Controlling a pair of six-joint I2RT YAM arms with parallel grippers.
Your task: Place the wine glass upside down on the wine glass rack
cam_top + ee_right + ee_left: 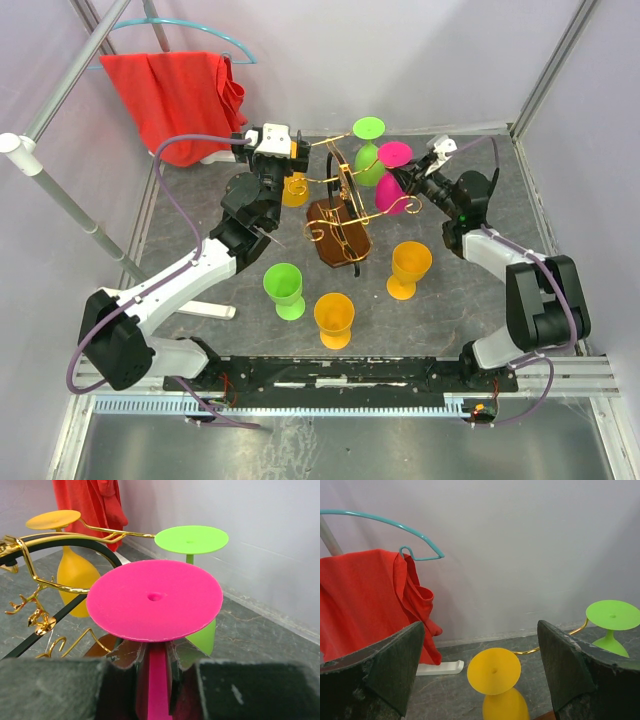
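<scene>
The right pincer (157,667) is shut on the stem of the pink wine glass (155,600). The glass is upside down, with its round foot on top, just above the fingers (260,690). Only the right wrist view shows this grip clearly. In the top view, the pincer only meets the glass from the right side.

Beyond this pincer, a little to the right, hangs a green glass (191,539), also foot up. To the far left of the pincer, a yellow glass (75,575) hangs from a gold wire arm of the rack (42,625). From the wrist view I cannot tell whether the pink foot sits on a wire arm. The top view puts the pink glass just beside a curled arm end, with the brown wooden base of the rack to the left of the pincer.

The left pincer (480,625) is wide open and holds nothing. The foot of the yellow glass is in front of it, between its two fingers and lower. The left wrist view shows the red cloth (365,600) on a teal hanger (385,522), to the left of this pincer.

Only the top view shows the bench (450,330) near the arm bases. There a standing green glass (284,290), an orange glass (334,318) and a second orange glass (410,268) are upright.
</scene>
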